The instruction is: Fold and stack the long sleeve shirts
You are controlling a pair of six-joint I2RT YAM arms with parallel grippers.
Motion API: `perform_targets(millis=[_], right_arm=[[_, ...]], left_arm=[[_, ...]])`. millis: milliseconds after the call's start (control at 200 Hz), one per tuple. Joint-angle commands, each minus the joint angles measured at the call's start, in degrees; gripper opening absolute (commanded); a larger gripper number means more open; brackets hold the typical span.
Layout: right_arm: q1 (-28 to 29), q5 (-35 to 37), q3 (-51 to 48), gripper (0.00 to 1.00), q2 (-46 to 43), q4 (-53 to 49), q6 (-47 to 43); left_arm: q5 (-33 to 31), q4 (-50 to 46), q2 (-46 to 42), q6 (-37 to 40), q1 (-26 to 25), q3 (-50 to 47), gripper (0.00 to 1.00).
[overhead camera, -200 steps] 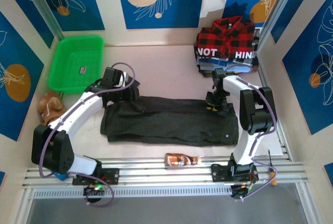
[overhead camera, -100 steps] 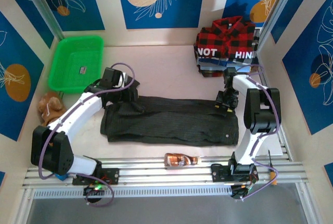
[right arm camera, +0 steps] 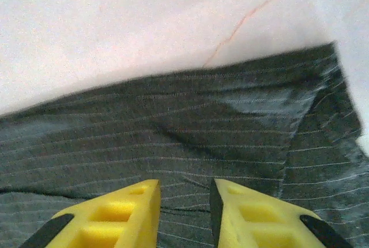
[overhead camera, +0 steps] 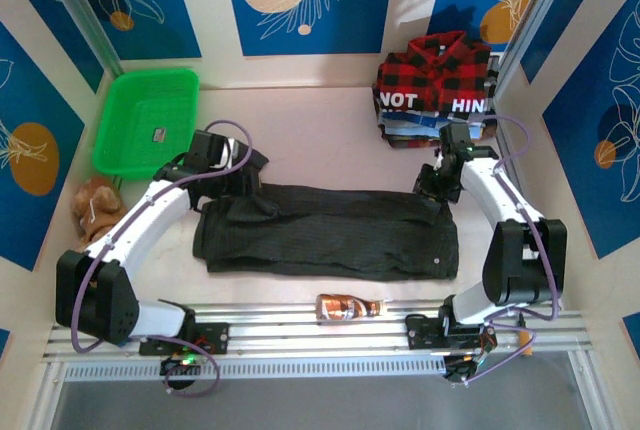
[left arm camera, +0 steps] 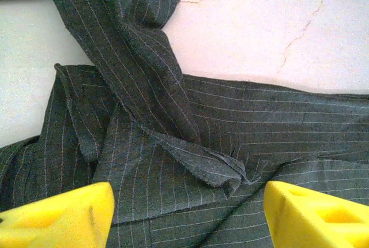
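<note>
- Blue leafy wall panels all round, with a pale pink desk (overhead camera: 330,130) in the middle.
- Dark shirt (overhead camera: 330,235) lies across the near half of the desk, already folded into one long flat band running left to right.
- Plaid shirt (overhead camera: 435,65) sits folded on a pile in the far right corner, so the stack has a home already.
- What's new: over the last second the right claw (right arm camera: 185,193) has slid from partway in along the band's right end out to its far right corner. The right arm has swung its elbow out toward the right wall too.
- Right claw now: the jaws are down to a thin slit over the shirt's far edge. I can't see any cloth pinched in that slit, so I'd call it empty.
- Left claw (left arm camera: 189,196) has barely budged. It's spread wide over the far left corner, holding nothing.
- Under it, a sleeve flops across the corner and there's a small crumpled peak of fabric between the fingers.
- My read: both claws are now parked at the two far corners, which looks like the setup for grabbing them and doing the next fold. Neither has a grip yet.
- Risk: that left corner is messy, and a grab there might catch only the loose sleeve and leave the fold lopsided.
</note>
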Motion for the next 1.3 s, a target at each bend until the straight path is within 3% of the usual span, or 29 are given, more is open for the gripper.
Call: perform_targets(millis=[0, 115, 180, 380, 515, 685, 920, 1296], right_arm=[[0.2, -4.1, -3.1, 0.27, 3.9, -1.0, 2.9], [-0.6, -0.7, -5.1, 0.23, 7.4, -0.4, 4.6], [-0.8, 2.1, -5.6, 0.22, 9.0, -0.6, 5.0], [-1.0, 6.6, -5.5, 0.24, 10.5, -0.1, 5.7], [-0.6, 7.1, -4.3, 0.29, 9.3, -0.7, 5.3], [0.2, 7.0, -3.1, 0.34, 6.5, -2.0, 3.9], [3.1, 6.3, -1.4, 0.41, 3.1, -3.3, 2.4], [6.0, 6.2, 2.4, 0.42, 0.1, -6.4, 1.5]], left_arm=[[2.5, 1.7, -0.2, -1.2, 1.7, 0.9, 0.75], [0.4, -0.9, 4.8, -1.0, 2.5, 7.0, 0.83], [-0.5, -4.6, 9.8, 0.0, 2.9, 12.6, 0.83], [-11.4, -17.3, 26.0, -0.4, 5.2, 29.9, 0.82], [-13.6, -19.6, 33.8, -2.2, 8.6, 36.4, 0.82], [-9.3, -19.8, 41.4, -5.0, 12.2, 43.7, 0.8], [-3.5, -17.5, 49.9, -10.3, 13.0, 51.2, 0.76], [3.5, -8.8, 54.1, -17.4, 12.8, 50.3, 0.61]])
